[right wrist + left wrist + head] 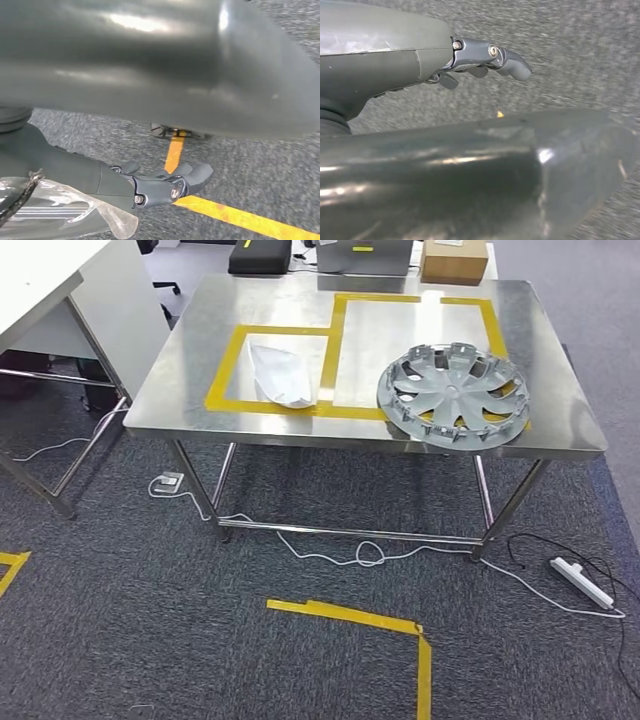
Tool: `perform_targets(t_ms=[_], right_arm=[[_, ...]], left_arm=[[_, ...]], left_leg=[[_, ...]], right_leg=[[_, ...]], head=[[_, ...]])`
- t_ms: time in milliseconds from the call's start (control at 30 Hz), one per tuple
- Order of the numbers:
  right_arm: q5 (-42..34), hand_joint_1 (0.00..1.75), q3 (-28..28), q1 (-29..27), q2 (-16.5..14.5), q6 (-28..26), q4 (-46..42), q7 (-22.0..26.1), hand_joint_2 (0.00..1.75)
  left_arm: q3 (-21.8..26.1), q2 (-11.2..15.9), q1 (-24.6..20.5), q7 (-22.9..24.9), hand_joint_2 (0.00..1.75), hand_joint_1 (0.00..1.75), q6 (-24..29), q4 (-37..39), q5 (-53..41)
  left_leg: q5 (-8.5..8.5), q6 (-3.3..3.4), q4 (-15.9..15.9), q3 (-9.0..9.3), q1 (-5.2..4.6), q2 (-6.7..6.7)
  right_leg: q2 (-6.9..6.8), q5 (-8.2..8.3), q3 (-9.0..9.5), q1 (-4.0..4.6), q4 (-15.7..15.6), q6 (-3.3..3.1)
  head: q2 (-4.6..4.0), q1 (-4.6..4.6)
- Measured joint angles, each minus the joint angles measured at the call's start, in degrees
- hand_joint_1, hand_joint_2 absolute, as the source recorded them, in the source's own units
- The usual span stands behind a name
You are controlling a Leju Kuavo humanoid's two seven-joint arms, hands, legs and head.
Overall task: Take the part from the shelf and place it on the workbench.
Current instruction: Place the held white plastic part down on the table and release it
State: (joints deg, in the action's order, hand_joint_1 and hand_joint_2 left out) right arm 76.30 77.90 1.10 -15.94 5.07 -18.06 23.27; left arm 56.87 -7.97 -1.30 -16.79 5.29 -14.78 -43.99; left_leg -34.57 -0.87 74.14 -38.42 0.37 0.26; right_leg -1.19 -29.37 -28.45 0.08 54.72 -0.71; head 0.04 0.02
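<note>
Setting: grey carpet floor [151, 620] marked with yellow tape, a stainless steel workbench [189, 380] ahead in the head view, yellow tape rectangles on its top.
Part: silver wheel cover [453, 393], lying flat on the workbench near its front right edge, partly across the yellow tape border and close to the table lip.
Second item on bench: pale crumpled plastic bag [281, 373], inside the left taped rectangle, well apart from the wheel cover.
Left hand [486, 57]: hangs over carpet, fingers extended and loose, nothing in them.
Right hand [162, 185]: hangs over carpet beside a yellow tape line [241, 217], fingers extended, nothing held.
Part relative to hands: well apart; the wheel cover sits on the bench top while both hands hang low over the floor, neither touching it.
Task standing (judgement): placement looks done, the part resting on the bench.
Risk 1: wheel cover lies near the front edge; a bump to the table or a brush from an arm could push it off.
Risk 2: white cables [362, 555] and a power strip [581, 582] on the floor by the bench legs; a step forward could snag them.
Risk 3: part overlaps the tape, so it may count as outside the marked zone.
</note>
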Motion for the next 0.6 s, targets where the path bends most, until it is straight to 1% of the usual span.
perform_targets(t_ms=[33, 67, 100, 133, 167, 200, 233, 267, 300, 333, 367, 400, 433, 467, 500, 533, 567, 600], right_arm=[[0.31, 0.00, -0.15, 0.04, 0.05, -0.01, 0.11, -0.08, 0.00], [0.54, 0.00, -0.31, 0.08, 0.08, -0.03, 0.22, -0.22, 0.00], [0.71, 0.00, -0.47, 0.11, 0.09, -0.07, 0.34, -0.38, 0.00], [0.83, 0.00, -0.62, 0.15, 0.09, -0.12, 0.48, -0.54, 0.00], [0.93, 0.00, -0.78, 0.22, 0.09, -0.19, 0.65, -0.67, 0.00], [1.01, 0.00, -0.92, 0.33, 0.11, -0.29, 0.80, -0.75, 0.00], [1.06, 0.00, -1.02, 0.43, 0.13, -0.43, 0.94, -0.82, 0.00], [1.10, 0.00, -1.10, 0.51, 0.17, -0.56, 1.07, -0.86, 0.00], [1.14, 0.00, -1.14, 0.55, 0.23, -0.68, 1.18, -0.90, 0.00], [1.18, 0.00, -1.17, 0.54, 0.30, -0.75, 1.30, -0.93, 0.00], [1.21, 0.00, -1.19, 0.53, 0.38, -0.79, 1.39, -0.95, 0.00], [1.23, 0.00, -1.20, 0.53, 0.46, -0.80, 1.48, -0.97, 0.00], [1.23, 0.00, -1.22, 0.58, 0.52, -0.80, 1.54, -0.97, 0.00], [1.23, 0.00, -1.24, 0.64, 0.60, -0.80, 1.58, -0.97, 0.00], [1.23, 0.00, -1.26, 0.69, 0.67, -0.81, 1.61, -0.97, 0.00], [1.23, 0.00, -1.29, 0.74, 0.75, -0.83, 1.66, -0.97, 0.00], [1.24, 0.00, -1.32, 0.76, 0.85, -0.85, 1.71, -0.97, 0.00], [1.29, 0.00, -1.38, 0.81, 0.92, -0.88, 1.76, -0.97, 0.00]], left_arm=[[-0.25, -0.02, -0.02, 0.17, 0.00, 0.00, 0.15, 0.06, -0.37], [-0.46, -0.04, -0.05, 0.33, 0.00, 0.00, 0.28, 0.10, -0.55], [-0.60, -0.08, -0.09, 0.44, 0.00, 0.00, 0.39, 0.12, -0.65], [-0.67, -0.13, -0.15, 0.52, 0.00, 0.00, 0.50, 0.13, -0.70], [-0.72, -0.21, -0.22, 0.57, 0.00, 0.00, 0.56, 0.15, -0.78], [-0.78, -0.33, -0.30, 0.59, 0.00, 0.00, 0.56, 0.17, -0.91], [-0.86, -0.44, -0.33, 0.60, 0.00, 0.00, 0.48, 0.20, -1.03], [-0.94, -0.59, -0.31, 0.60, 0.00, 0.00, 0.32, 0.27, -1.14], [-1.01, -0.72, -0.28, 0.61, 0.00, 0.00, 0.16, 0.33, -1.20], [-1.06, -0.80, -0.25, 0.61, 0.00, 0.00, 0.05, 0.38, -1.22], [-1.08, -0.88, -0.22, 0.61, 0.00, 0.00, -0.01, 0.43, -1.24], [-1.10, -0.90, -0.23, 0.60, 0.00, 0.00, -0.03, 0.44, -1.26], [-1.12, -0.92, -0.23, 0.60, 0.00, 0.00, -0.03, 0.44, -1.26], [-1.13, -0.97, -0.23, 0.60, 0.00, 0.00, -0.03, 0.46, -1.28], [-1.15, -1.01, -0.23, 0.60, 0.00, 0.00, -0.04, 0.49, -1.30], [-1.17, -1.07, -0.24, 0.60, 0.00, 0.00, -0.04, 0.51, -1.33], [-1.18, -1.13, -0.25, 0.60, 0.00, 0.00, -0.05, 0.54, -1.37], [-1.19, -1.17, -0.29, 0.60, 0.00, 0.00, -0.06, 0.56, -1.42]], left_leg=[[1.57, -0.03, 0.08, 1.21, 0.07, 0.00], [3.36, 0.03, -1.82, 3.30, 0.13, 0.00], [4.25, 0.19, -5.34, 6.13, 0.15, -0.01], [4.18, 0.44, -9.73, 9.17, 0.11, -0.03], [3.45, 0.70, -13.48, 11.51, 0.02, -0.05], [2.59, 0.97, -16.08, 12.89, -0.12, -0.07], [2.31, 1.27, -17.31, 13.23, -0.26, -0.09], [2.61, 1.63, -17.56, 12.78, -0.23, -0.02], [3.18, 2.09, -17.68, 12.17, -0.19, 0.10], [3.91, 2.61, -17.80, 11.42, -0.11, 0.21], [4.71, 3.03, -17.92, 10.54, -0.03, 0.32], [5.49, 3.31, -17.88, 9.61, -0.08, 0.36], [6.31, 3.44, -17.84, 8.59, -0.13, 0.36], [7.15, 3.43, -17.79, 7.51, -0.18, 0.37], [8.00, 3.38, -17.70, 6.40, -0.22, 0.39], [8.83, 3.28, -17.59, 5.24, -0.23, 0.41], [9.63, 3.14, -17.47, 4.12, -0.23, 0.41], [10.41, 2.95, -17.33, 3.22, -0.23, 0.37]], right_leg=[[-0.07, 0.43, -1.09, 0.00, 0.67, 0.08], [-0.09, 0.82, -2.19, -0.01, 1.36, 0.21], [-0.09, 1.18, -3.20, -0.01, 1.99, 0.38], [-0.07, 1.52, -4.00, 0.06, 2.57, 0.62], [-0.08, 1.92, -4.57, 0.11, 2.96, 0.92], [-0.11, 2.42, -5.04, 0.13, 3.18, 1.24], [-0.13, 2.96, -5.37, 0.12, 3.26, 1.60], [-0.10, 3.27, -5.71, 0.03, 3.28, 1.97], [0.07, 2.73, -6.08, -0.06, 3.56, 2.34], [0.32, 1.05, -6.57, -0.13, 4.53, 2.65], [0.61, -1.62, -7.31, -0.18, 6.47, 2.93], [0.84, -4.75, -8.13, -0.22, 9.47, 3.12], [0.95, -7.31, -8.91, -0.24, 13.04, 3.25], [0.99, -8.47, -9.30, -0.25, 16.38, 3.36], [1.00, -8.04, -9.07, -0.24, 18.68, 3.42], [1.00, -6.20, -8.00, -0.25, 19.26, 3.44], [1.01, -3.88, -5.95, -0.26, 17.90, 3.43], [1.09, -2.37, -2.95, -0.28, 14.61, 3.35]], head=[[0.00, 0.00], [0.00, -0.02], [0.00, -0.03], [0.00, 0.00], [0.00, 0.02], [0.00, 0.03], [0.00, 0.06], [0.00, 0.03], [0.00, 0.03], [0.00, 0.12], [0.00, 0.19], [0.00, 0.28], [0.00, 0.37], [0.00, 0.35], [0.00, 0.35], [0.00, 0.35], [0.00, 0.35], [0.00, 0.35]])
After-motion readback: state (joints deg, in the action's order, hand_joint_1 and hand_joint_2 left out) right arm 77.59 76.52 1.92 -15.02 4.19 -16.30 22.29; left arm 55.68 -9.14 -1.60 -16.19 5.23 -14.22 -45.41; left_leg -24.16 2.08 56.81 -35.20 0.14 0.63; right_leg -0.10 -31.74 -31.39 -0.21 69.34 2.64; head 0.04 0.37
